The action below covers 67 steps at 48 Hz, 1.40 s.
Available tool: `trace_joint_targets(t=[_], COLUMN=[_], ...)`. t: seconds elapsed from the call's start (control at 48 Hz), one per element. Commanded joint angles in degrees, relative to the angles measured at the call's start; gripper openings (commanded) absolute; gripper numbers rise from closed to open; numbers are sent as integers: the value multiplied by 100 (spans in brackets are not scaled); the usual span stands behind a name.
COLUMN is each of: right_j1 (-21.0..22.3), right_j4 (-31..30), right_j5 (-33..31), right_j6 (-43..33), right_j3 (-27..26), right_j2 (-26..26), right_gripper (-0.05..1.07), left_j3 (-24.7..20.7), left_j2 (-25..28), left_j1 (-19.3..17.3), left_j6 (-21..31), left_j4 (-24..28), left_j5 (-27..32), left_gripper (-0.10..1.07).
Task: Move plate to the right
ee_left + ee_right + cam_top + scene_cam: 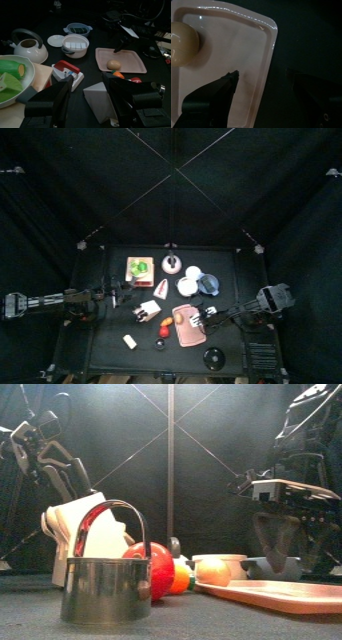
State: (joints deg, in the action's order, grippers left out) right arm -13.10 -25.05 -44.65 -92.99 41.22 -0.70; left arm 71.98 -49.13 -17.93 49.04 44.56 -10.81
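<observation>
Right end effector (264,82) open wide, straddling plate (231,60) rim, egg (181,42) aboard

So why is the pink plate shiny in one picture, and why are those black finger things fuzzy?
In the right wrist view, light glints along the plate rim, so it looks shiny; the right gripper is moving, so it blurs in the front view. In the front view, the metal cup shows bright reflections. The top view is dim.
</observation>
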Motion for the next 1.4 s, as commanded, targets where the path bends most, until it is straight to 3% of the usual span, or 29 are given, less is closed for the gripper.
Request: trace_joint_targets(t=[0.0, 0.25, 0.542, 1.0, 1.375], right_j1=[62, 70, 79, 105, 141], right_j4=[18, 18, 88, 299, 360], right_j5=[360, 554, 624, 615, 624], right_j6=[-9, 0, 9, 9, -9], right_j3=[114, 255, 299, 448, 483], right_j2=[-176, -97, 35, 97, 79], right_gripper=[103, 100, 76, 72, 55], left_j3=[-62, -53, -44, -26, -26], left_j2=[9, 9, 9, 9, 9], left_j1=[-9, -26, -35, -44, -35], left_j6=[-9, 0, 0, 0, 0], left_j4=[-26, -26, -44, -44, -44], left_j5=[-18, -18, -18, -18, -18], left_gripper=[87, 87, 87, 87, 87])
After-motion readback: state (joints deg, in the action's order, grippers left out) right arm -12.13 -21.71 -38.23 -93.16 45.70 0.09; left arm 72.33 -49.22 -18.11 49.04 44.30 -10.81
